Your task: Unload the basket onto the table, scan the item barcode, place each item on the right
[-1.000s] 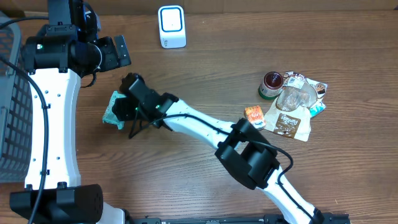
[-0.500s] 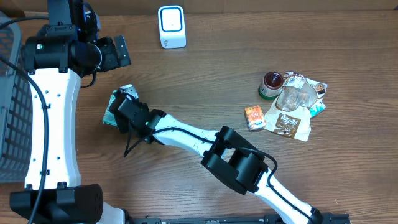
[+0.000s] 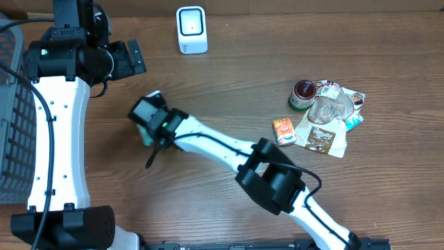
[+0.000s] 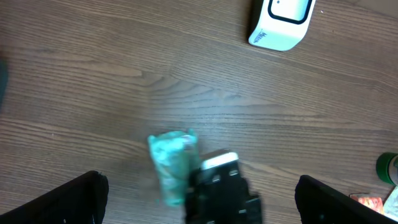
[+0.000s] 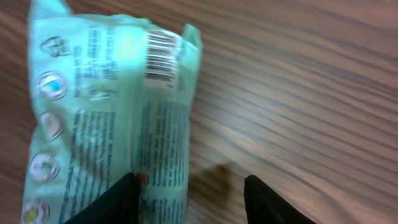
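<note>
The item is a teal packet [image 5: 106,112], its printed barcode [image 5: 163,56] facing my right wrist camera. My right gripper [image 5: 189,180] is part open at the packet, which lies against the left finger [image 5: 115,202]. Some wood shows between the packet's edge and the right finger [image 5: 270,202]. From overhead the right gripper [image 3: 148,117] covers most of the packet [image 3: 145,136]. The white scanner [image 3: 191,29] stands at the table's back, up and to the right of the packet. My left gripper [image 3: 130,59] hangs open and empty left of the scanner; its wrist view shows the packet [image 4: 169,165] and the scanner [image 4: 280,22].
A pile of other items lies at the right: a red-lidded jar [image 3: 304,94], a clear cup [image 3: 327,107], a brown pouch [image 3: 322,137] and a small orange packet [image 3: 284,130]. A grey basket [image 3: 14,118] stands at the left edge.
My right gripper closed in on the teal packet and has shifted right and slightly back with it. The left arm has not moved.
</note>
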Robot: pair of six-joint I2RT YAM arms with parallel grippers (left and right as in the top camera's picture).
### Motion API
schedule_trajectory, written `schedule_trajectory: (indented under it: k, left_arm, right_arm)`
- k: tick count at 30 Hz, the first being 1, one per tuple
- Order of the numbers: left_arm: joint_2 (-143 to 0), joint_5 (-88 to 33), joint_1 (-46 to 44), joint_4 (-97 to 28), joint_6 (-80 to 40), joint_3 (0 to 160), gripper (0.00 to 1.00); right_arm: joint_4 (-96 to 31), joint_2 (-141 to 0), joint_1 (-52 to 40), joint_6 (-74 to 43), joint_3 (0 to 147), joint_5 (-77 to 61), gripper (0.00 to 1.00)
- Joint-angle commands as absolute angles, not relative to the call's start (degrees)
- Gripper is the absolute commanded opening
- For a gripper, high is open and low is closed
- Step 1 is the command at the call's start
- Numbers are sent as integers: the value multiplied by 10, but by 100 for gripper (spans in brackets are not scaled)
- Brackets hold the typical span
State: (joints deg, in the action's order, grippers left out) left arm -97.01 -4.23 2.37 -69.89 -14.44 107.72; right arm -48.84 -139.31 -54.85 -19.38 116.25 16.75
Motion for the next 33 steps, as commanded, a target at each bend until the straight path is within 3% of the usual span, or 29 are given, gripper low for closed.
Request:
schedule_trajectory:
  k: [1, 5, 9, 11, 13, 15, 20, 27, 33]
  left_arm:
    - [-973, -40, 26, -699, -137, 1078, 100]
    - [-973, -40, 26, -699, -137, 1078, 100]
    - [-973, -40, 26, -699, -137, 1078, 100]
    - [-973, -40, 26, -699, -137, 1078, 99]
    - [-973, -40, 26, -699, -137, 1078, 100]
    - [-973, -40, 26, -699, -137, 1078, 99]
    - [-973, -40, 26, -699, -137, 1078, 100]
    - [-973, -40, 26, -699, -137, 1078, 100]
    - [-973, -40, 26, -699, -137, 1078, 100]
  right_arm:
    - [-546, -1376, -513, -168, 1163, 180, 51]
    - [-599, -1335, -483, -169, 1191, 116, 57]
    - [-617, -1305, -441, -189, 1206, -43, 62]
    - [-602, -1302, -418, -193, 1206, -192, 56]
    - [-573, -1303, -416, -193, 1199, -235, 48]
    - [-540, -1312, -431, -202, 1196, -236, 31]
    - [-503, -1347, -473, -271, 1189, -202, 10]
    - [-533, -1377, -499, -286, 1188, -169, 8]
    - [-620, -1377, -493, -307, 1188, -43, 8]
